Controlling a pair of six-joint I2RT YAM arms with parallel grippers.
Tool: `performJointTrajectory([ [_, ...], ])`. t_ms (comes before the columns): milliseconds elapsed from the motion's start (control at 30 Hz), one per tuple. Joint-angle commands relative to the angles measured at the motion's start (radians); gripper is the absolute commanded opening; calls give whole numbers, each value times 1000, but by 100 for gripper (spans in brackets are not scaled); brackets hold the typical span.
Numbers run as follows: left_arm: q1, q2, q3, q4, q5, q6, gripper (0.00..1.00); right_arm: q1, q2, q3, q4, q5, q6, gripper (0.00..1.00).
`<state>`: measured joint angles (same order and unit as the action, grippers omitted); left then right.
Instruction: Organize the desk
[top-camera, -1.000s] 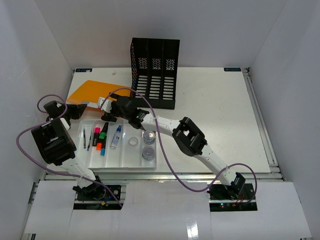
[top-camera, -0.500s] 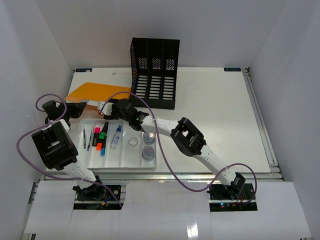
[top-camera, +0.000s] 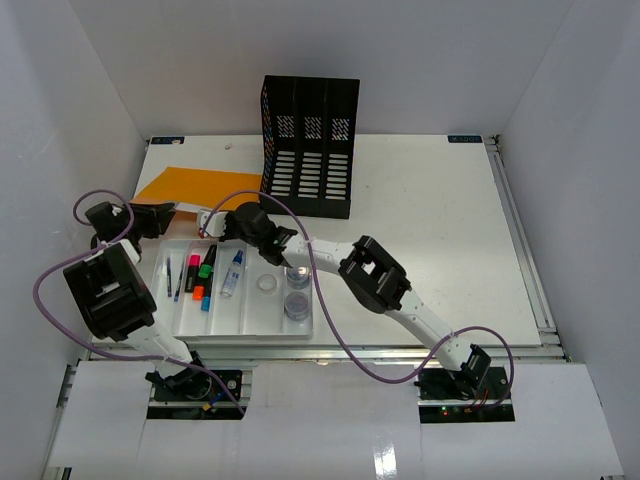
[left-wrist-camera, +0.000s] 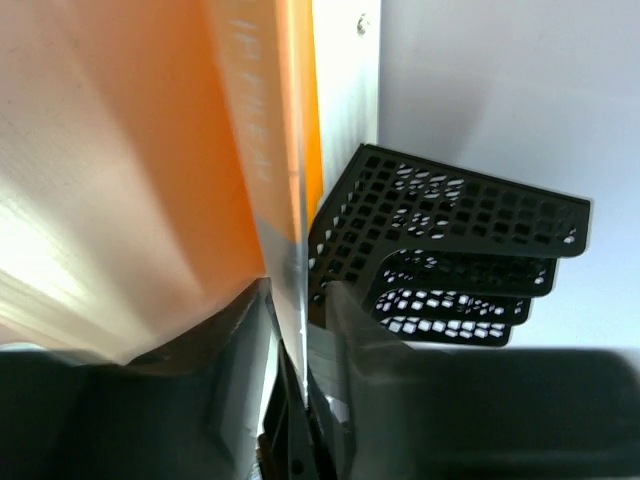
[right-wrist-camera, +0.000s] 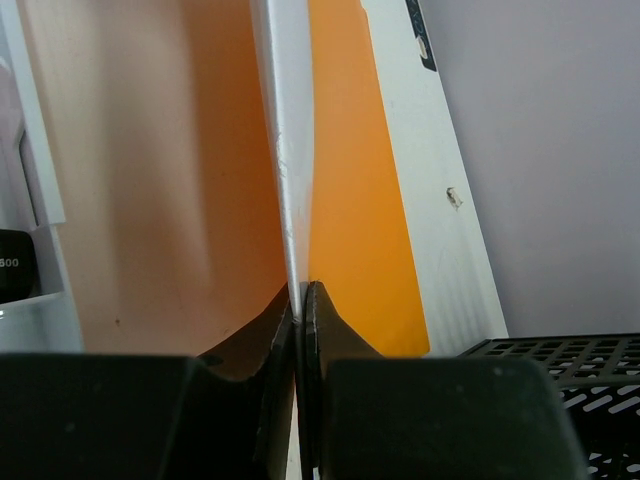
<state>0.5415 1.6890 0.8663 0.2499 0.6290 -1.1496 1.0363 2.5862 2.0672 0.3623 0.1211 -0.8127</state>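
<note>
Right hand (right-wrist-camera: 300, 290) clenched on the thin near edge of the orange folder (right-wrist-camera: 355, 200), with the pads meeting on the sheet and nothing else between them; left hand (left-wrist-camera: 293, 300) released, its two fingers standing apart either side of that same edge, further left, not pinching; so only your right hand carries the folder. The folder lies flat at the far-left part of the surface (top-camera: 430, 200), spreading away from both hands toward the back wall, long axis roughly left to right. The black file rack (top-camera: 310, 150) stands upright just beside the folder's right end, to the right of and beyond your right hand; the right arm is the nearer one to it. The white tray (top-camera: 250, 338) sits just to the near side of the hands; judgement: swing the folder rightward to the rack and keep it off the tray.
</note>
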Motion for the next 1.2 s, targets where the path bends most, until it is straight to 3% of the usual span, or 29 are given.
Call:
performJointTrajectory([
  [0, 2, -18, 46, -68, 22, 38, 72, 4, -38, -12, 55, -9, 43, 8],
  [100, 1, 1, 65, -73, 27, 42, 77, 4, -44, -17, 53, -11, 54, 8],
  [333, -19, 86, 161, -138, -6, 77, 76, 5, -67, -30, 50, -20, 91, 8],
  [600, -80, 159, 249, -156, -54, 104, 41, 4, -119, -70, 41, -44, 126, 8],
  [667, -87, 152, 243, -145, -57, 105, 26, 4, -125, -73, 40, -47, 127, 8],
  [733, -87, 137, 239, -139, -58, 112, 10, 5, -134, -80, 34, -50, 128, 18],
  [767, -87, 130, 239, -136, -58, 120, 3, 5, -140, -83, 33, -48, 131, 30],
  [833, -86, 101, 247, -140, -63, 134, 0, 5, -161, -87, -4, -55, 132, 73],
  [900, -87, 67, 268, -157, -88, 179, 0, 5, -185, -84, -47, -77, 139, 87],
  [1067, -86, -40, 340, -225, -205, 273, 0, -3, -293, -83, -255, -253, 172, 90],
  [1167, -87, -103, 351, -207, -243, 297, 0, -21, -386, -81, -433, -460, 175, 90],
])
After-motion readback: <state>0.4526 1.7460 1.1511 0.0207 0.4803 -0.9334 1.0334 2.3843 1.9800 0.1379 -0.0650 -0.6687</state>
